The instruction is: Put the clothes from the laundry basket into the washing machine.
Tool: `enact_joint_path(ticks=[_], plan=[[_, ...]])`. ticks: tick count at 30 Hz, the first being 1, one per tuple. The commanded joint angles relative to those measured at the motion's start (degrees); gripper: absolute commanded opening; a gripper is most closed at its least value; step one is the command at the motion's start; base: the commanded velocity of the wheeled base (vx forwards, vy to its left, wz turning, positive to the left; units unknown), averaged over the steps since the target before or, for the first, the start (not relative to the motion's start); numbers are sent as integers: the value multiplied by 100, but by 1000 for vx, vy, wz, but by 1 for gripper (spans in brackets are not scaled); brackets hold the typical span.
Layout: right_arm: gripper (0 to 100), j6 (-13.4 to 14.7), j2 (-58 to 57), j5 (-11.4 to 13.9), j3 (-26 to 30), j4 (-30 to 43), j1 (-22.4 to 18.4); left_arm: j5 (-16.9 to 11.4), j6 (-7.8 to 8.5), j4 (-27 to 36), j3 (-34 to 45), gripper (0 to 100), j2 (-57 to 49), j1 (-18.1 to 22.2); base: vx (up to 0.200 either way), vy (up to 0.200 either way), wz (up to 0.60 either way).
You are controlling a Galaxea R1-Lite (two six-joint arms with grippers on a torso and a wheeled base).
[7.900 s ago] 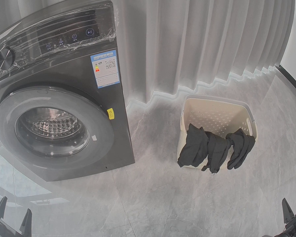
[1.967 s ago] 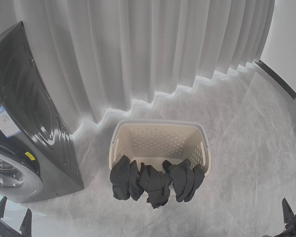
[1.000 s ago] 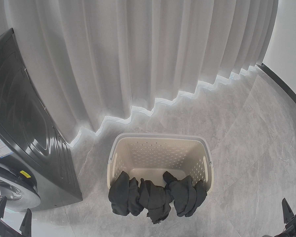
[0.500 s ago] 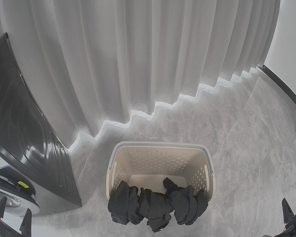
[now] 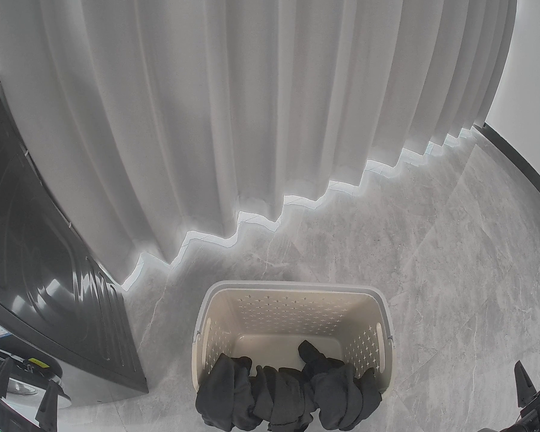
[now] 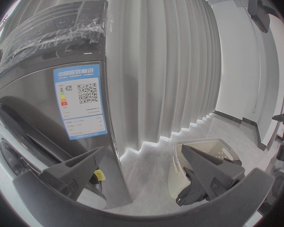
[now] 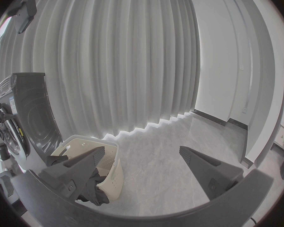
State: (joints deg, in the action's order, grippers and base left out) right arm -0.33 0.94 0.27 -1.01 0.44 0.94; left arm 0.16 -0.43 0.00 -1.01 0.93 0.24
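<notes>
**A:** What does the room look like?

**B:** A glossy floor [image 5: 462, 241] of grey marbled stone runs up to a grey curtain [image 5: 252, 91] that hangs in deep vertical pleats. I will go left to right in the head view. At 8 o'clock stands the washing machine [image 5: 36, 283], a dark grey metal box with a smooth, shiny side panel. Just below it, in the corner, is the left gripper [image 5: 29, 374]. Its two black pointed fingers are spread wide and hold nothing.

**A:** And the laundry?

**B:** At 6 o'clock sits the laundry basket [image 5: 294, 286], made of cream plastic. It is rectangular with rounded corners, and its walls are pierced by small cross-shaped holes. The clothes [image 5: 288, 391] are dark, soft and limp. They are bunched in several folds over the basket's near rim, partly inside and partly hanging outside. At 4 o'clock is the right gripper [image 5: 535, 355], also wide open and empty.

**A:** Which step is this?

**B:** It looks like the approach to the basket, with nothing picked up yet. The next move calls for lowering a gripper onto the draped cloth and pinching a thick fold. The cloth then has to be lifted clear of the rim, or the light basket may drag along.
</notes>
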Motion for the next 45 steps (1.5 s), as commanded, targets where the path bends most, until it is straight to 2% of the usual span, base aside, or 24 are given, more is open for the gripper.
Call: enact_joint_path(ticks=[1, 36, 42, 45], plan=[[100, -2, -59, 0, 75, 0, 3, 2, -1, 0, 101, 100, -75, 2, 0, 0, 0], [100, -2, -59, 8, 75, 0, 3, 2, -19, 0, 101, 100, -75, 2, 0, 0, 0], [100, -2, -59, 0, 75, 0, 3, 2, -19, 0, 101, 100, -75, 2, -200, 0, 0], [100, -2, -59, 0, 75, 0, -6, 2, -1, 9, 101, 100, -75, 2, 0, 0, 0]])
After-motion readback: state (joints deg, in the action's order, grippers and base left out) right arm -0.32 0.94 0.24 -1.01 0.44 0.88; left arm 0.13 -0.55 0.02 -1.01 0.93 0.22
